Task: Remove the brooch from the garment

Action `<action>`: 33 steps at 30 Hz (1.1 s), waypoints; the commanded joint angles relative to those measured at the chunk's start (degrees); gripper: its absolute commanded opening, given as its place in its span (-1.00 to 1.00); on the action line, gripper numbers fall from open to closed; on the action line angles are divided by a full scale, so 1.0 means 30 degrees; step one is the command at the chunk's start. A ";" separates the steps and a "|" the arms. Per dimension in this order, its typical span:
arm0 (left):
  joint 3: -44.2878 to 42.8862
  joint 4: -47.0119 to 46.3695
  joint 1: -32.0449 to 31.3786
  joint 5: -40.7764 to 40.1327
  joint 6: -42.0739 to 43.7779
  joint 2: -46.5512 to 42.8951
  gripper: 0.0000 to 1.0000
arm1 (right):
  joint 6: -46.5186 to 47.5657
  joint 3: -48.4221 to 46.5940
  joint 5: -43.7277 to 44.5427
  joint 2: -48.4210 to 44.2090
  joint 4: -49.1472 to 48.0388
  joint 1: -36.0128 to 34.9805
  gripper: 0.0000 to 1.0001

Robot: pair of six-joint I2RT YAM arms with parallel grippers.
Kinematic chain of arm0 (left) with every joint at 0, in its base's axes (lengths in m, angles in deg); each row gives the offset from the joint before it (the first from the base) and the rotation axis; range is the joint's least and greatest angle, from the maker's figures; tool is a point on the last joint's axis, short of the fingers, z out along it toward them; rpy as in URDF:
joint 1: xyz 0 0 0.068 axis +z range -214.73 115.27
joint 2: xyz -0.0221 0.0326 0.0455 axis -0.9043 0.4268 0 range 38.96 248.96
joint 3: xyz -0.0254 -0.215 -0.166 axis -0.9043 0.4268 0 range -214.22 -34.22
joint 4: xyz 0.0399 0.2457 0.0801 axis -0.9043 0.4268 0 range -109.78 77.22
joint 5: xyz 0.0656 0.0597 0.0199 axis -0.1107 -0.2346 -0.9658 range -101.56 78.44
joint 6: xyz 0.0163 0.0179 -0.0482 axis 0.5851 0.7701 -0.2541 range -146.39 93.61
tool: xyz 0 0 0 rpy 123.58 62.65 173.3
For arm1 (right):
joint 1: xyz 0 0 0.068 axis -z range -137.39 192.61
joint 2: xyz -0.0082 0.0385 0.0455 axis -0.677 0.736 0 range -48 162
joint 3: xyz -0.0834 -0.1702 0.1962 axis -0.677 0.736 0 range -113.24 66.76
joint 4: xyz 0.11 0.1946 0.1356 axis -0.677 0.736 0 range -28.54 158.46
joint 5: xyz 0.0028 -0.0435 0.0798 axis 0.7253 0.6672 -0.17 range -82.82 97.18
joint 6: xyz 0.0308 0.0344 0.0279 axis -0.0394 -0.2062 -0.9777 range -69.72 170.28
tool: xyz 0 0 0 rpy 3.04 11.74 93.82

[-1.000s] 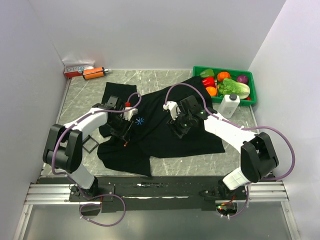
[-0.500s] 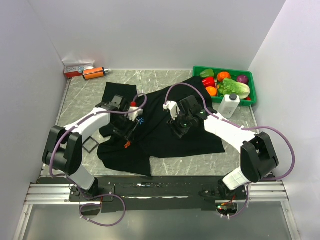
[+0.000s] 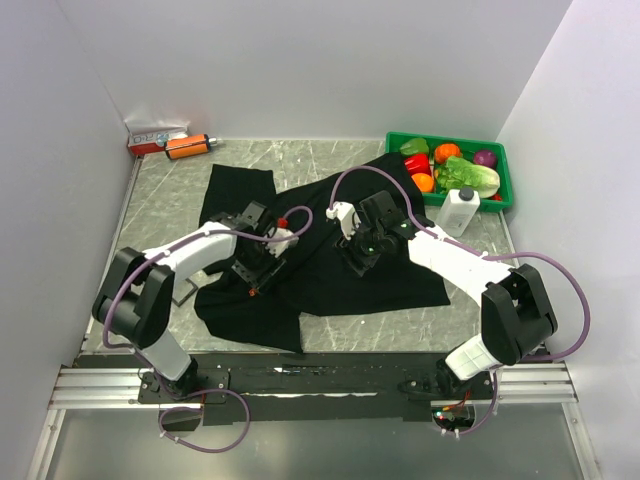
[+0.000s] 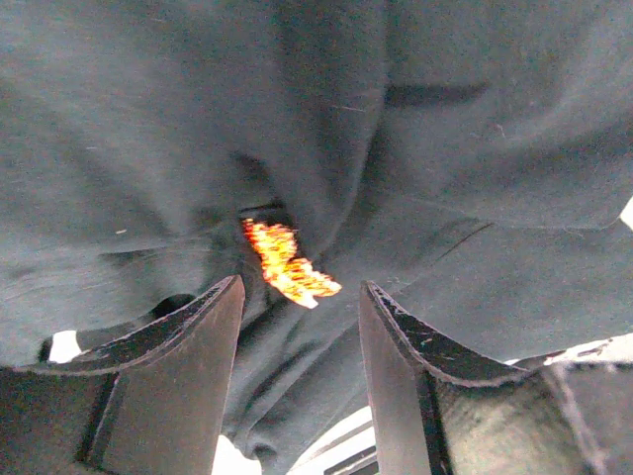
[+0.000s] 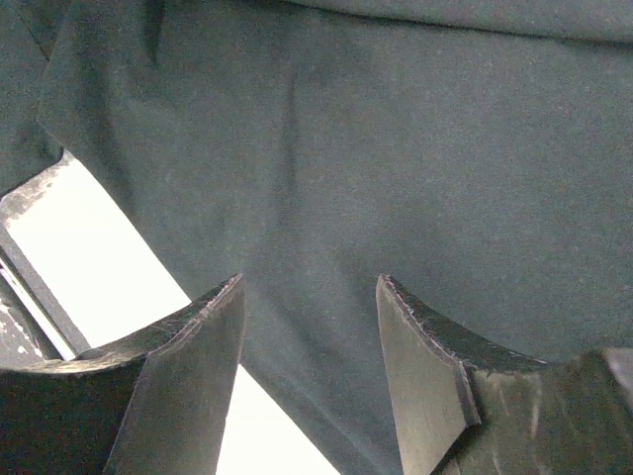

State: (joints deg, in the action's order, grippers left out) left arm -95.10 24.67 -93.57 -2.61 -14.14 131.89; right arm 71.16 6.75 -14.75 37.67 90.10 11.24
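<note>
Top external: black shirt [image 3: 330,270] lies crumpled across the middle of the table [image 3: 330,160], one end running toward the far right corner and the other toward the near edge, left of centre. Left gripper [image 3: 262,275] is down on the left part of the shirt; right gripper [image 3: 358,258] hovers over its middle.

Left wrist: brooch [image 4: 287,265] sits in a fold of the shirt, orange, irregular and blurred. It is just past the fingertips and lined up with the gap. Jaws are spread wide, nothing clamped, and neither finger touches the brooch.

Right wrist: jaws are also spread wide, with only flat black cloth beyond them and nothing between the fingers [image 5: 188,376]. A bright strip of table shows past the cloth's edge on the left.

Off the shirt: green bin [image 3: 500,150] of produce in the far right corner, white bottle [image 3: 458,212] just in front of it, orange cylinder [image 3: 188,146] and a small box [image 3: 155,138] in the far left corner.
</note>
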 commanded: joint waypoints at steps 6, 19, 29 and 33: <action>-0.0535 -0.0079 -0.0816 -0.0610 0.0047 0.0489 0.11 | 0.0128 -0.0388 -0.0012 0.0067 -0.0642 -0.0147 0.25; -0.1384 0.0155 -0.0758 -0.2925 -0.0363 0.0461 -0.42 | 0.0129 -0.0417 0.0016 0.0067 -0.0553 -0.0205 0.25; -0.1562 0.0478 -0.0524 -0.2515 -0.0451 0.0431 -0.57 | 0.0158 -0.0973 -0.0042 0.0565 -0.0261 -0.0206 0.25; -0.1503 0.0565 -0.0406 -0.2164 -0.0480 0.0578 -0.60 | 0.0275 -0.1237 0.0075 0.0740 -0.0173 -0.0235 0.25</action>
State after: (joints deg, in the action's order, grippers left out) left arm -98.64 25.50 -95.21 -9.91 -14.95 133.72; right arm 71.19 6.57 -14.75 39.31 90.08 11.08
